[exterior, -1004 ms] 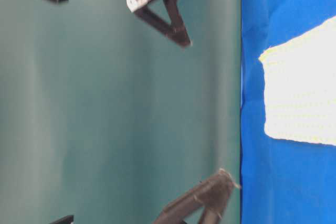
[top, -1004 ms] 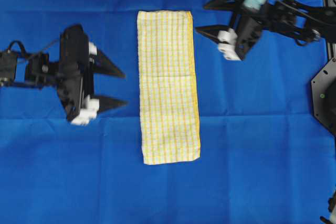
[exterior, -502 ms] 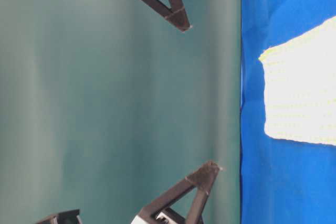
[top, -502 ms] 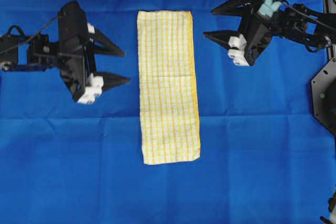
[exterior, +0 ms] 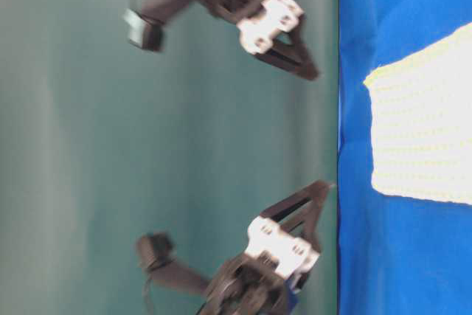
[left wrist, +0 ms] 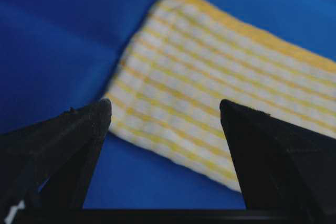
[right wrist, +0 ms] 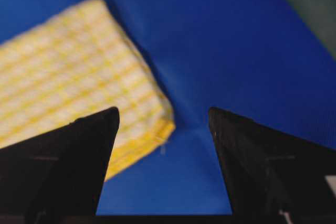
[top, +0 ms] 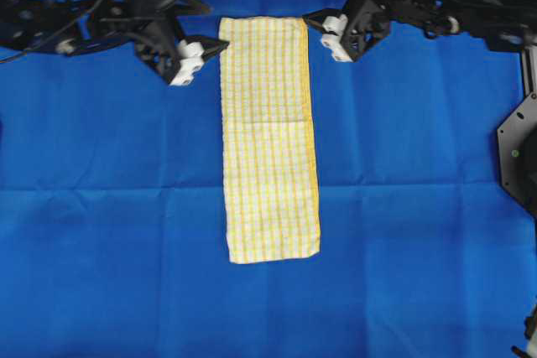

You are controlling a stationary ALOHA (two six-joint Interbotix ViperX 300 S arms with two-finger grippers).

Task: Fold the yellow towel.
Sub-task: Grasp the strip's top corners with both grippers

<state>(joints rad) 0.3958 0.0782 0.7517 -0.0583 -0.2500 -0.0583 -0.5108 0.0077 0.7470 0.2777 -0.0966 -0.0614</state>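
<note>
The yellow towel [top: 268,148] lies flat as a long strip down the middle of the blue cloth [top: 403,207], with a faint crosswise edge about a third of the way down. My left gripper [top: 216,27] is open beside the towel's top-left corner. That corner [left wrist: 210,77] shows between its fingertips [left wrist: 84,129] in the left wrist view. My right gripper [top: 313,3] is open beside the top-right corner. The yellow hemmed corner [right wrist: 79,77] sits about midway between its fingertips. Neither gripper holds anything. One end of the towel [exterior: 424,123] shows in the table-level view.
The blue cloth covers the whole work surface, with light creases. A black mount [top: 518,153] stands at the right edge. A grey-green backdrop [exterior: 147,145] fills the rest of the table-level view.
Both arms have moved up the overhead view and in towards the towel's top corners, with the fingers angled down at the cloth. Both stayed open. The towel has not moved.
</note>
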